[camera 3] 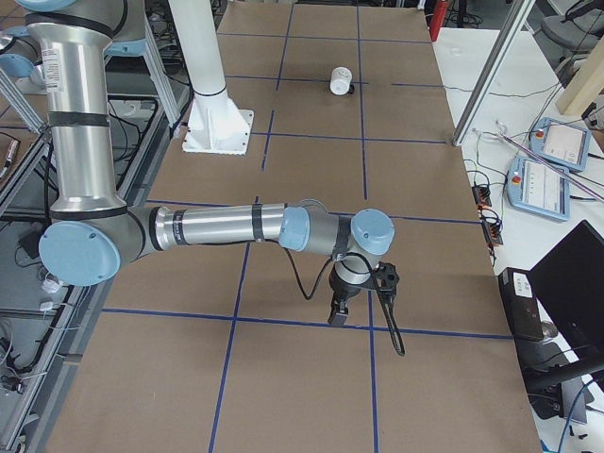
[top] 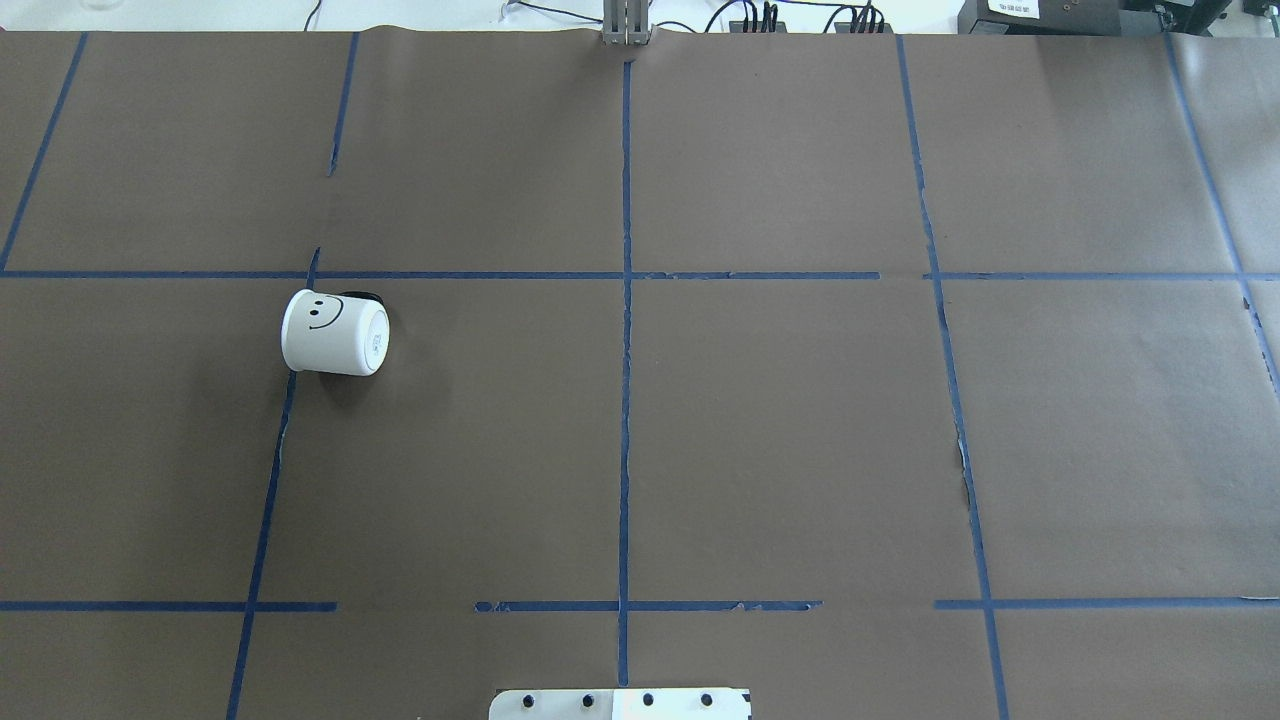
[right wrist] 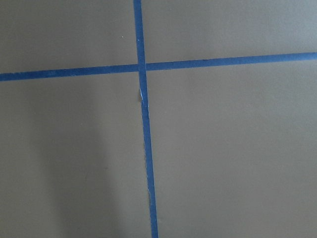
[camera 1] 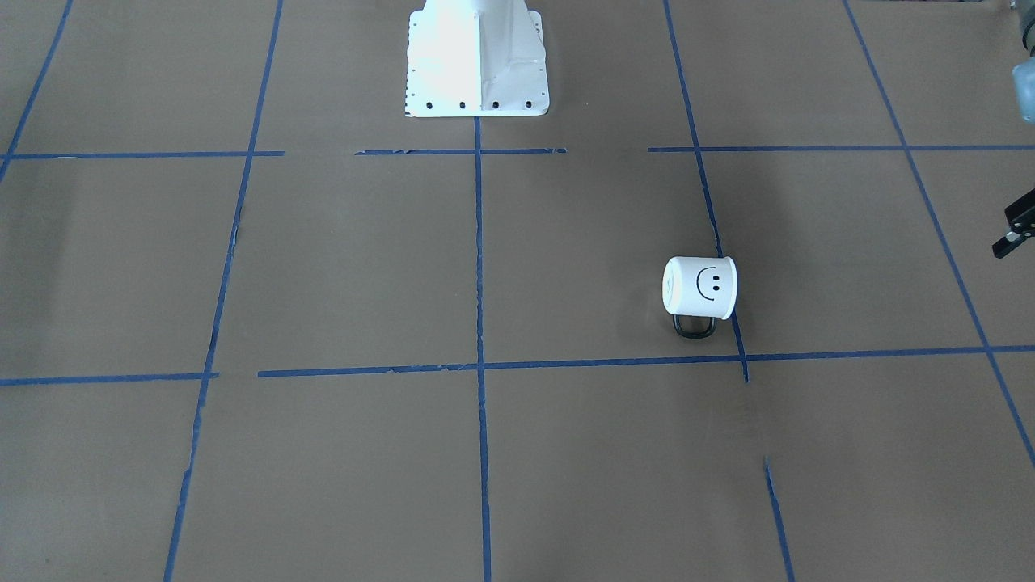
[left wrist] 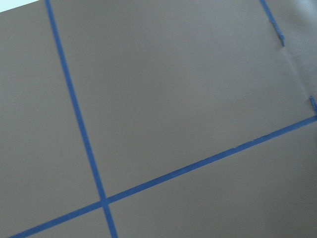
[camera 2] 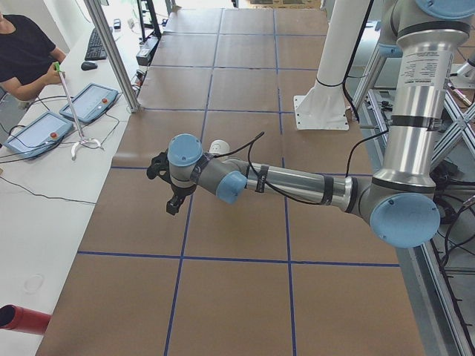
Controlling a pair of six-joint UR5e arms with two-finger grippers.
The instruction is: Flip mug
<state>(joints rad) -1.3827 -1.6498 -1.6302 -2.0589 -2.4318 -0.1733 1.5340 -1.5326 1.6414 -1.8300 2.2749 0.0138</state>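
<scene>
The white mug [camera 1: 699, 287] lies on its side on the brown table, smiley face up, its black handle [camera 1: 694, 326] on the side away from the robot's base. It also shows in the overhead view [top: 335, 333], left of centre, and small in both side views [camera 2: 219, 147] [camera 3: 341, 80]. My left gripper [camera 2: 172, 202] hangs above the table out beyond the mug, apart from it; only a black piece of it [camera 1: 1015, 230] shows at the front view's right edge. My right gripper [camera 3: 337, 316] hangs over the table's other end, far from the mug. Both are open.
Blue tape lines [top: 625, 350] divide the brown table into squares. The robot's white base [camera 1: 477, 61] stands at the middle of the near edge. A person [camera 2: 26, 55] sits at a side desk with tablets [camera 2: 89, 102]. Both wrist views show only bare paper and tape.
</scene>
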